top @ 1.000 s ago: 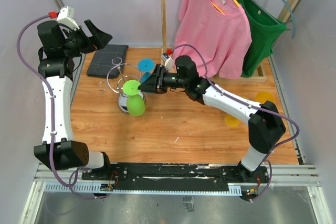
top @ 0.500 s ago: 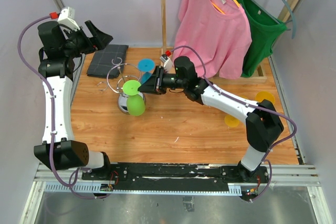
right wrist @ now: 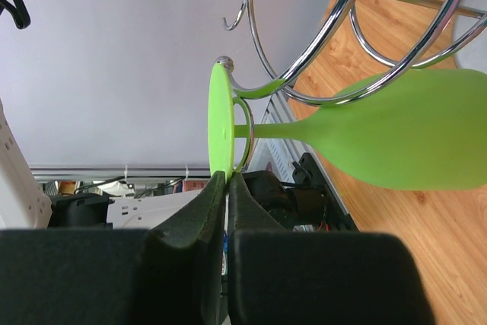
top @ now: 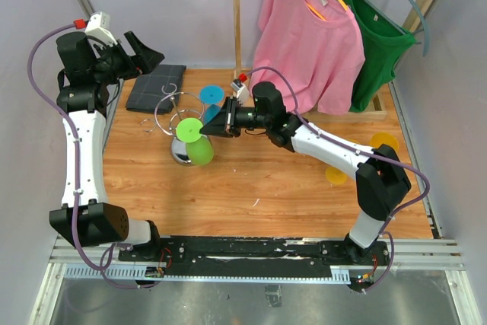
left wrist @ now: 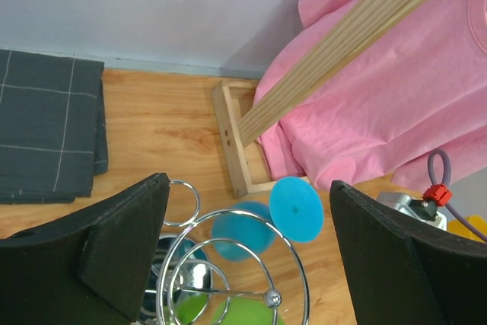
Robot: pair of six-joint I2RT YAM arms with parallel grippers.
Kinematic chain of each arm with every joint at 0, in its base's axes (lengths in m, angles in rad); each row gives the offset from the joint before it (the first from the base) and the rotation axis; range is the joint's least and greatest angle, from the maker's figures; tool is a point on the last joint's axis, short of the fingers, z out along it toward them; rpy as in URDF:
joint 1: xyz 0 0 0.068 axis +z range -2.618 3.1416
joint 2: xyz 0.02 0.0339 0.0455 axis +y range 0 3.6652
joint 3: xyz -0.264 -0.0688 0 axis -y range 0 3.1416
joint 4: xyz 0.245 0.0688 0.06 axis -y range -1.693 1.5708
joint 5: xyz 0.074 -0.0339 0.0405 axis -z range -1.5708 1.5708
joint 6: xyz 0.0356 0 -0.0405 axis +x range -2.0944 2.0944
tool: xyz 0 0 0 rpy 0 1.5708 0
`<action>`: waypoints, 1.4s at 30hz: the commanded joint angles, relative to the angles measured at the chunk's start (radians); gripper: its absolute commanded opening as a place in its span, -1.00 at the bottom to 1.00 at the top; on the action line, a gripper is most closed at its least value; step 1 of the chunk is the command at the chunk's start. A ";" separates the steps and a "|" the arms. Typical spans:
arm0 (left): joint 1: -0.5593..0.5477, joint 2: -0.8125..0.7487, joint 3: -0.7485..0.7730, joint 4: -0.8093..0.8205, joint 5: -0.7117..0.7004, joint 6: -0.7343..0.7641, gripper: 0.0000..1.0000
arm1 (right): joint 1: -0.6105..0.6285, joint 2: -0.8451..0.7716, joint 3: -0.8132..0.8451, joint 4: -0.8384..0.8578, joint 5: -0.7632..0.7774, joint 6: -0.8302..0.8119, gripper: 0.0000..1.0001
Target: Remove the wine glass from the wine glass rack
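The chrome wine glass rack (top: 169, 106) stands at the table's back left, its domed base (top: 179, 157) under its wire loops. A green wine glass (top: 200, 151) hangs on it by its stem, bowl down. My right gripper (top: 212, 125) is shut on the rim of the green glass's foot (right wrist: 221, 123); the bowl (right wrist: 411, 138) hangs beside the wire loops (right wrist: 335, 28). A blue wine glass (top: 211, 95) hangs on the rack's far side. My left gripper (top: 144, 49) is open and empty high above the rack (left wrist: 228, 264).
A folded dark grey cloth (top: 156, 87) lies at the back left. A wooden clothes rack (top: 237, 13) holds a pink shirt (top: 312, 43) and a green shirt (top: 377, 36) at the back right. Two yellow discs (top: 336, 175) lie at the right.
My right gripper has edged a little to the left at the green glass's foot, and the glass has tilted slightly. The left arm has stayed put.
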 commanded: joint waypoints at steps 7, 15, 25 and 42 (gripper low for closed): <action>0.005 -0.005 -0.003 0.026 0.014 0.015 0.82 | 0.022 -0.024 -0.064 0.110 -0.018 0.034 -0.99; 0.005 -0.002 -0.006 0.028 0.012 0.012 0.80 | 0.015 -0.057 -0.085 0.124 -0.023 0.042 -0.99; 0.005 0.001 -0.004 0.027 0.002 0.013 0.82 | 0.011 -0.116 -0.132 0.127 -0.035 0.053 -0.99; 0.005 -0.014 -0.017 0.023 -0.003 0.003 0.82 | -0.022 -0.378 -0.299 0.024 -0.056 0.073 -0.99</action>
